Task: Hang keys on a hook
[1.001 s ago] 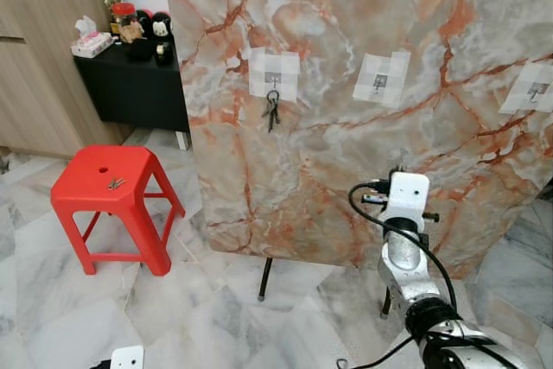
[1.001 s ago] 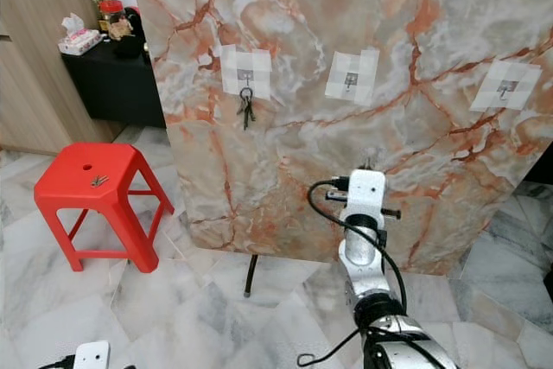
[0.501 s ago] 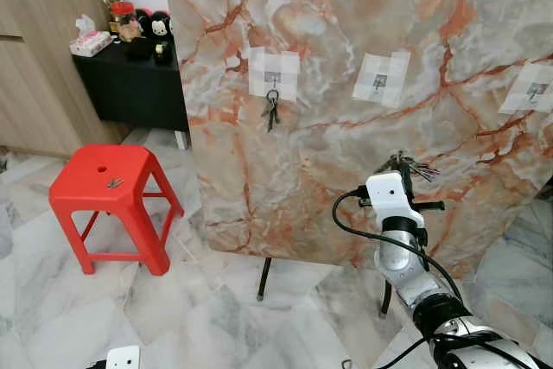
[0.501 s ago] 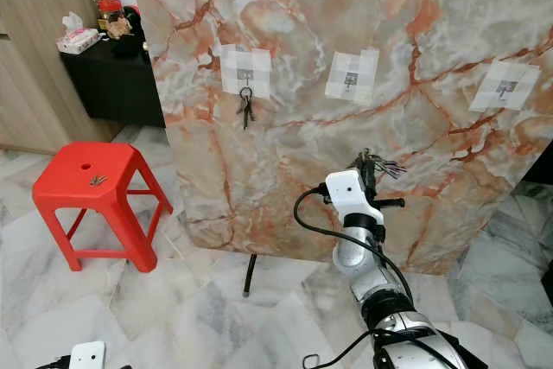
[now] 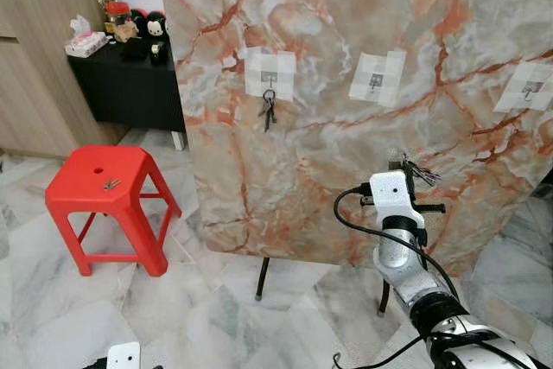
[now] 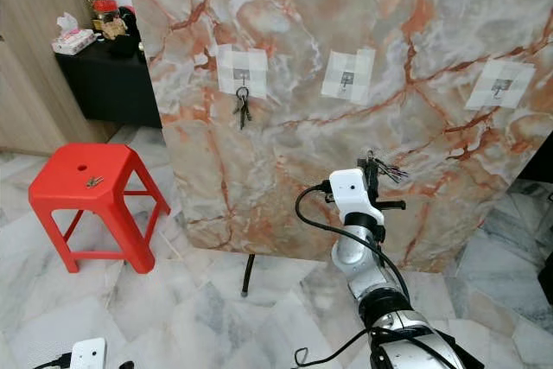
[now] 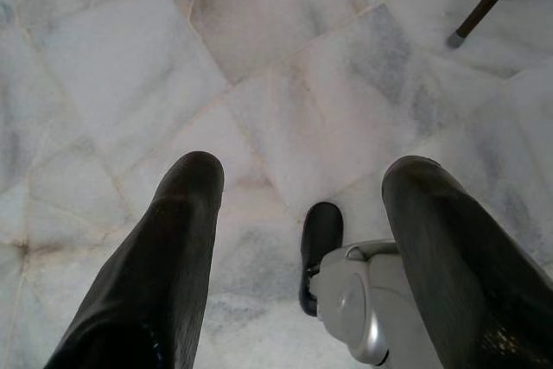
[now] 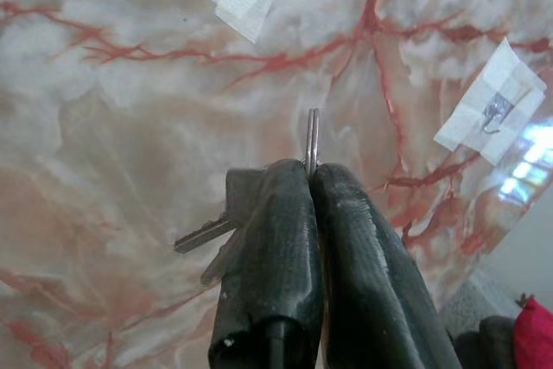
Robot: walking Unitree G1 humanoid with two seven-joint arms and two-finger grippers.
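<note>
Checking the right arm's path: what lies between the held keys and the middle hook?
Only bare marble panel. In the left eye view, the right gripper holds the keys below the middle hook, with nothing between.

Both head eyes look forward and down from well back at the upright orange-veined marble board, sharing it and the red plastic stool. The left wrist camera faces down at the pale marble-tiled floor. The right wrist camera faces the board close up.
</note>
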